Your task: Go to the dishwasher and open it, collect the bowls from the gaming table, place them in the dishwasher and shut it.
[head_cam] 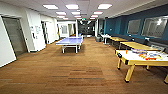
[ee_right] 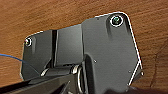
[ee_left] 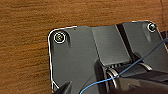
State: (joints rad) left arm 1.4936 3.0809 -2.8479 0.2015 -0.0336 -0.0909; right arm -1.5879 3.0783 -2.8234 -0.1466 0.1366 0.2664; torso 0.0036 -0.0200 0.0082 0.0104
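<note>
Brown striped carpet (head_cam: 75, 72) covers the lower half of the head frame, and I read this as a driving moment through an open lounge. At the right edge stands one yellow-legged game table (head_cam: 130, 61) with a pale top and small orange and red things on it; I cannot make out rods or bowls, so I only judge it may be the gaming table. Behind it, along the blue wall (head_cam: 117, 25) at upper right, I count two yellow tables (head_cam: 136, 45). One blue ping-pong table (head_cam: 70, 41) sits centre-left, set apart so that players can walk around it. I see no dishwasher ahead. Both wrist views look down on carpet, which suggests the arms hang tucked for travel; whether either claw is spread or pressed together, I cannot tell.
</note>
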